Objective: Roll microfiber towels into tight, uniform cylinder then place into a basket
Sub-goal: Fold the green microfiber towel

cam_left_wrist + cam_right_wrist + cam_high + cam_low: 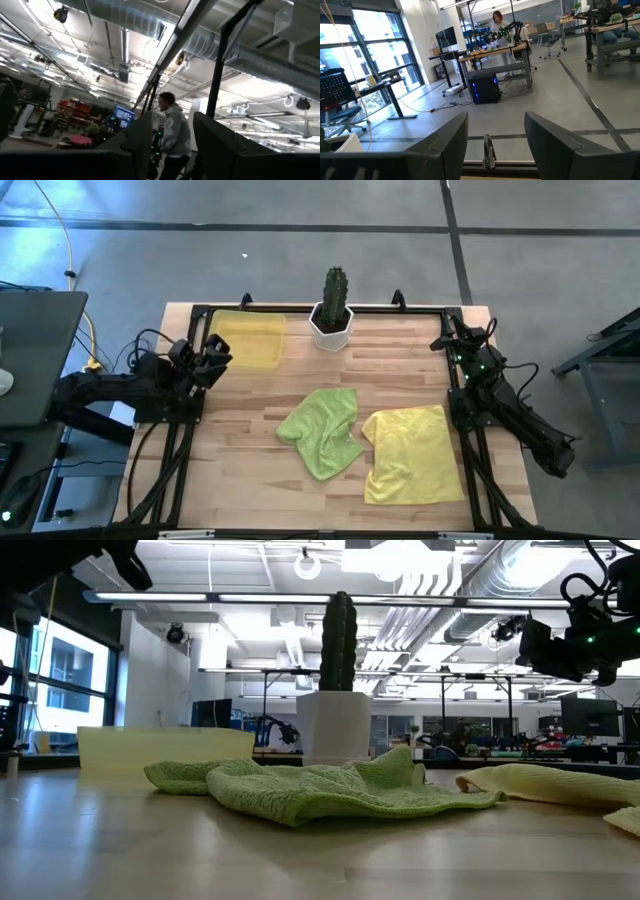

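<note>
A lime green microfiber towel [322, 431] lies crumpled on the table's middle, also in the low view [310, 790]. A pale yellow towel [410, 453] lies spread flat to its right, its edge in the low view [545, 783]. The yellow basket [248, 338] stands at the far left of the table. My left gripper [216, 350] hovers open at the left edge beside the basket, tipped upward toward the ceiling [172, 145]. My right gripper [447, 340] waits open at the far right corner, pointing away from the table [496, 132].
A white hexagonal pot with a green cactus [332, 312] stands at the far middle edge, next to the basket. A black frame [330, 308] rims the table. People stand in the room beyond.
</note>
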### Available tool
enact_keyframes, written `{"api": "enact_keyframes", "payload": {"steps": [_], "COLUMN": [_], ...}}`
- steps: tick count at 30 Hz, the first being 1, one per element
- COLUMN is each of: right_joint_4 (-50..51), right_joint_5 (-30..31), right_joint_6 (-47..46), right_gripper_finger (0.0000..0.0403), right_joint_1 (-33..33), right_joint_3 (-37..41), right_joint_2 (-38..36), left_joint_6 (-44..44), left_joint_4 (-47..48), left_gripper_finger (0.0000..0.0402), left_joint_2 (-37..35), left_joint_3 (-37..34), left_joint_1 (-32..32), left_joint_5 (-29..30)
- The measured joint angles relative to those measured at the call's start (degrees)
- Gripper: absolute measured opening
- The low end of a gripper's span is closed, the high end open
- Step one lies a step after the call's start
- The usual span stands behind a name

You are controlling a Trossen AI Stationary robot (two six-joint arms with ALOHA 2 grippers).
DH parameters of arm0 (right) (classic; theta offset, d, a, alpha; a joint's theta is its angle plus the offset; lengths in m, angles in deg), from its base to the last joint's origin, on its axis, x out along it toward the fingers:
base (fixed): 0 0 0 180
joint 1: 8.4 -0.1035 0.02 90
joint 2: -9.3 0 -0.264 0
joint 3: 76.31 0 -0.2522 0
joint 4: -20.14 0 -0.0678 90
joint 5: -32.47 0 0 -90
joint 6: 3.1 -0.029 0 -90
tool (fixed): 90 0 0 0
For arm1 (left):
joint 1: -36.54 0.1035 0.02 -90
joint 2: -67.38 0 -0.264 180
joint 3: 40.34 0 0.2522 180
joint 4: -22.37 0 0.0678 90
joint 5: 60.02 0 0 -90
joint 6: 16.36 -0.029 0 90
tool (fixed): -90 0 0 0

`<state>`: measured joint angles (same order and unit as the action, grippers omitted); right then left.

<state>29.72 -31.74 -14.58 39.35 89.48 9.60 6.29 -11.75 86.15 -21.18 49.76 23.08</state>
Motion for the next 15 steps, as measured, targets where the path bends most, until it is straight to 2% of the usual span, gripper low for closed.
{"api": "enact_keyframes", "payload": {"steps": [4,7,11,15], "right_joint_4": [-0.26,-1.02,-1.55,-2.57], "right_joint_5": [0.0,-0.02,-2.17,-5.41], "right_joint_6": [-1.45,-8.31,-17.96,-20.63], "right_gripper_finger": [0.0188,0.0188,0.0188,0.0188], "right_joint_1": [0.02,0.02,0.02,0.0], "right_joint_3": [-0.01,-0.02,-0.01,0.0], "right_joint_2": [0.0,0.0,0.0,0.0], "left_joint_6": [-6.49,-10.79,-13.17,-13.84], "left_joint_4": [-0.04,-0.02,0.01,0.03], "left_gripper_finger": [0.0131,0.0131,0.0131,0.0131], "left_joint_2": [2.87,5.89,10.47,15.53], "left_joint_3": [1.32,2.46,3.86,6.25], "left_joint_1": [-1.8,-2.74,-3.32,-3.31], "left_joint_5": [3.13,3.28,3.29,3.28]}}
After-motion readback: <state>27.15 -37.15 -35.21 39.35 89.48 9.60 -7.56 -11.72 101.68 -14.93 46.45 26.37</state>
